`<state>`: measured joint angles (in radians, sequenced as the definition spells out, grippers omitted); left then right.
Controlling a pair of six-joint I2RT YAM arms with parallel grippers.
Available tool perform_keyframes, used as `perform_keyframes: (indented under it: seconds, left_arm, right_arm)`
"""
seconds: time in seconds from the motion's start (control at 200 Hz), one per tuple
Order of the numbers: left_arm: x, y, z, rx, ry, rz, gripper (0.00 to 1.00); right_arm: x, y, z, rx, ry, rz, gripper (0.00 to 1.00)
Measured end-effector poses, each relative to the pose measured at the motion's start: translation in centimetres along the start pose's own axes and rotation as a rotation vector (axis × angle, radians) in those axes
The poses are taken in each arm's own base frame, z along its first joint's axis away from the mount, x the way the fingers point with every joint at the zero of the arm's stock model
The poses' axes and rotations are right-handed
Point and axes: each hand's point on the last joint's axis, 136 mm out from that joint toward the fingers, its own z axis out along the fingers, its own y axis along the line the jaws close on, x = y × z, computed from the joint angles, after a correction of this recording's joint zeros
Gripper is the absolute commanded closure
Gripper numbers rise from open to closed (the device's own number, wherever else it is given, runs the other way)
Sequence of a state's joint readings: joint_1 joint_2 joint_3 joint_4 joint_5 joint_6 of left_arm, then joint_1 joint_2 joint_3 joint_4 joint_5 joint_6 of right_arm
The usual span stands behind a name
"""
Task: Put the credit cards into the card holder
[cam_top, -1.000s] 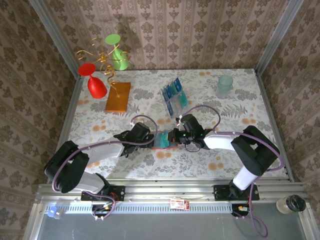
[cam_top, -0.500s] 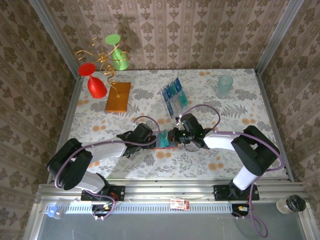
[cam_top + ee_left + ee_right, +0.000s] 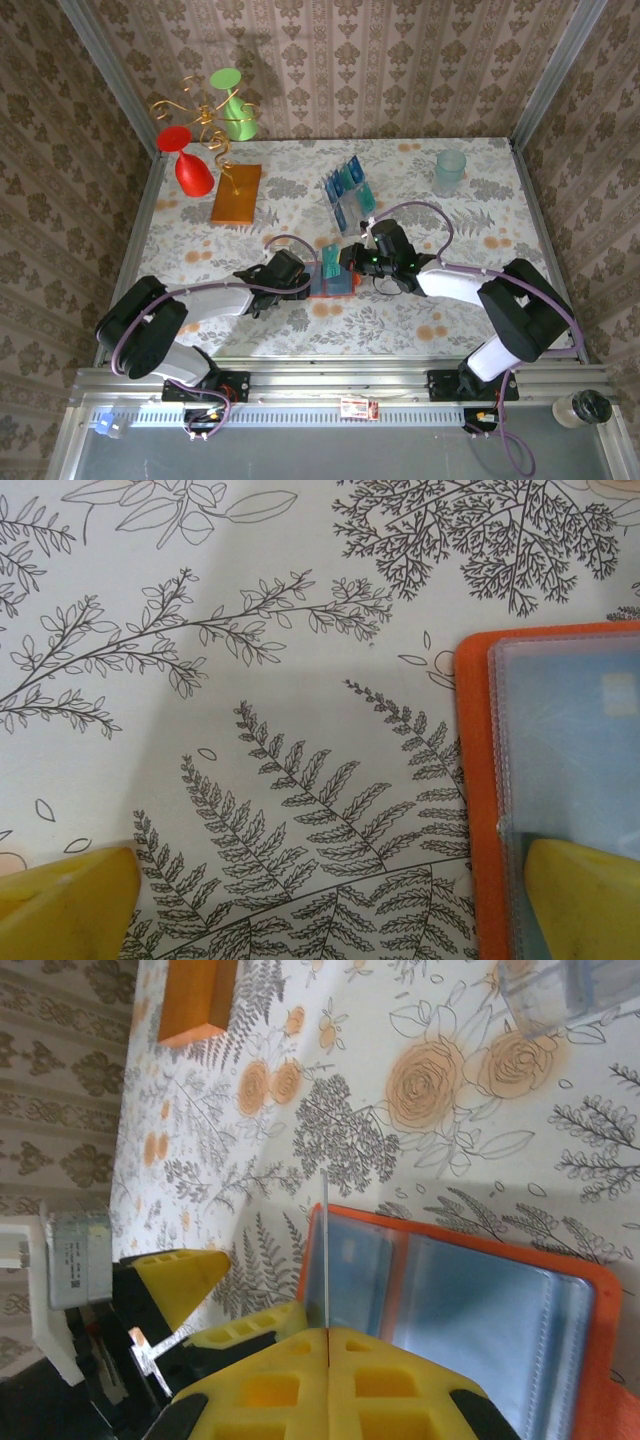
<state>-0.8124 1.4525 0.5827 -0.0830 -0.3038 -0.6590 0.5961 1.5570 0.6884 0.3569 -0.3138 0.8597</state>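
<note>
Orange card holder [image 3: 474,780] lies open, glossy inside, thin credit card [image 3: 325,1260] edge-on.

One open orange card holder [image 3: 333,286] lies at the centre with one teal credit card [image 3: 330,262] over it. At twelve o'clock, one clear slotted rack [image 3: 350,212] holds blue and teal cards [image 3: 345,180] set too close to count. At ten o'clock are one orange-brown slab [image 3: 236,194], one gold wire stand [image 3: 205,118] and two goblets, a red goblet [image 3: 190,165] and a green goblet [image 3: 235,110]; at two o'clock is one frosted cup [image 3: 450,172].
</note>
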Motion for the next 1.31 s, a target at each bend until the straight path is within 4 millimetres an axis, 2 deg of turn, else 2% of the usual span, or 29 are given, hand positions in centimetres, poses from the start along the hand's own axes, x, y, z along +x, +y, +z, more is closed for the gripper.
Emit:
perform_keyframes:
  seconds: [0.295,0.775,1.305]
  left_arm:
    - [0.0,0.0,0.0,0.000,-0.001,0.000,0.00]
    - [0.1,0.0,0.0,-0.002,-0.007,0.001,0.00]
    - [0.1,0.0,0.0,-0.003,-0.018,-0.005,0.00]
  right_arm:
    - [0.2,-0.8,0.8,-0.010,-0.029,0.030,1.00]
    - [1.8,-2.5,1.7,0.024,-0.038,0.064,1.00]
    - [1.8,-2.5,1.8,0.010,-0.060,0.085,1.00]
